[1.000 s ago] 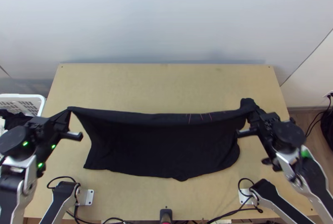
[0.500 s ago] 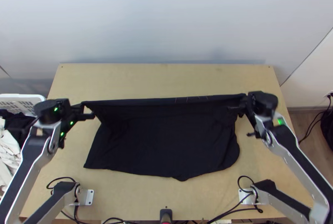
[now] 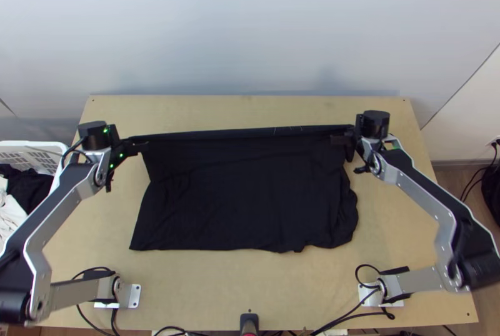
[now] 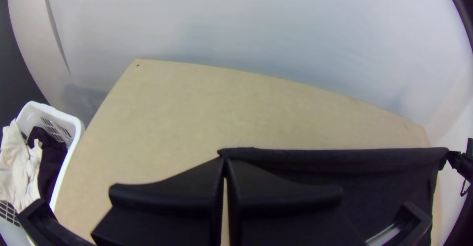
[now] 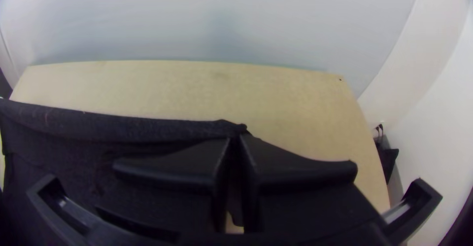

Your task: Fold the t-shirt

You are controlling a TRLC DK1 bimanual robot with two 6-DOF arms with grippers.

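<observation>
Left wrist view catches a white basket (image 4: 54,110) just off the table's (image 3: 250,292) left side, with pale clothes (image 4: 17,162) and dark clothes (image 4: 49,162) in it, while the right wrist view gets a dark bag (image 5: 388,161) past the table's right side. The black t-shirt (image 3: 250,192) is over the middle of the table, far edge pulled pretty much straight between the grippers, near part lying spread on the wood with a wavy hem. Left gripper (image 3: 136,143) is clamped on one end of that far edge, right gripper (image 3: 350,135) is pinching the other. Both arms reach toward the table's far side, elbows bent out past its left and right edges.
</observation>
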